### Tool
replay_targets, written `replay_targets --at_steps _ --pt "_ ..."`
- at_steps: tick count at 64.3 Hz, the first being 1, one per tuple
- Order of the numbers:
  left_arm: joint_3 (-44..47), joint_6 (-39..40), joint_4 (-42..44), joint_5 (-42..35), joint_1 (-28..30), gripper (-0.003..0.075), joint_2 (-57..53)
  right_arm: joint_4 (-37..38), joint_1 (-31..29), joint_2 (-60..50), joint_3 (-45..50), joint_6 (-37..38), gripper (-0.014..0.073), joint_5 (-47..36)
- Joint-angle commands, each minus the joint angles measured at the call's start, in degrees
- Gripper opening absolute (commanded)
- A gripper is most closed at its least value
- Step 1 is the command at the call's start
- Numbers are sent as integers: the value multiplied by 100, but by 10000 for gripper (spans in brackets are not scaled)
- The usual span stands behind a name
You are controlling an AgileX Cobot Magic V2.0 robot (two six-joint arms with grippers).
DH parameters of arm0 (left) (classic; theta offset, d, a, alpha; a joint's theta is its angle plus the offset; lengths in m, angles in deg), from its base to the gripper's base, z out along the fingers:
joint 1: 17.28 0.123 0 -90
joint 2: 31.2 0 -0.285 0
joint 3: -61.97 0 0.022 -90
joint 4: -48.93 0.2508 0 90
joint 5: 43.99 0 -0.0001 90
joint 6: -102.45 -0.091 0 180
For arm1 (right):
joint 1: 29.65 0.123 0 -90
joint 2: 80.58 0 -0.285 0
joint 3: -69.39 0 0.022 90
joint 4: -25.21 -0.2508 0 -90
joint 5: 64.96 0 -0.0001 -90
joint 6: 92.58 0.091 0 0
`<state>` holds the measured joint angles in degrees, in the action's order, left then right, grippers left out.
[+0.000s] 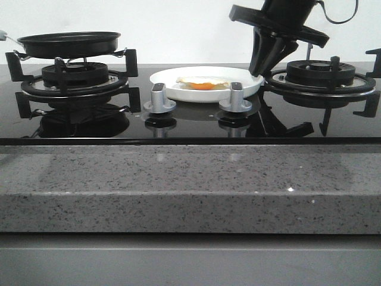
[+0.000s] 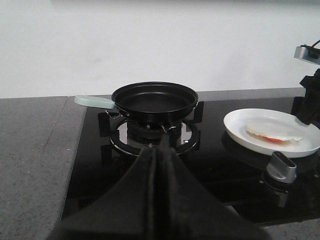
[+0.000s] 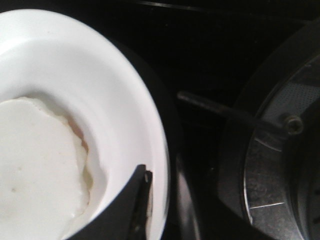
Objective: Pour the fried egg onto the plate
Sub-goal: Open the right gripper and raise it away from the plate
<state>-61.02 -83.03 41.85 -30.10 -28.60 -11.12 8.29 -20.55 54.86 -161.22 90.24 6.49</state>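
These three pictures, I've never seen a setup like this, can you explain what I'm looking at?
It is a robot with two arms, each ending in a gripper. One picture looks forward over a gas hob; the other two come from cameras on the arms' wrists.

On the hob, an empty black pan sits on the left burner. A white plate in the middle holds the fried egg, behind two silver knobs.

The left gripper hangs before the pan, its jaws shut, holding nothing. The right gripper is beside the plate's rim, its jaws slightly open and apparently empty.

No readable text, labels, brands, numbers or signs on any surface in these views
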Motion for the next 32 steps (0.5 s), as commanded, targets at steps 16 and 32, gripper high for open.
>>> replay_targets --at_steps 16,32 --pt "-155 53 -45 -504 -50 -19 59 -145 -6 -925 -223 -22 68 494" --pt "-155 53 -45 -504 -50 -19 59 21 -6 -1319 -223 -22 -60 514"
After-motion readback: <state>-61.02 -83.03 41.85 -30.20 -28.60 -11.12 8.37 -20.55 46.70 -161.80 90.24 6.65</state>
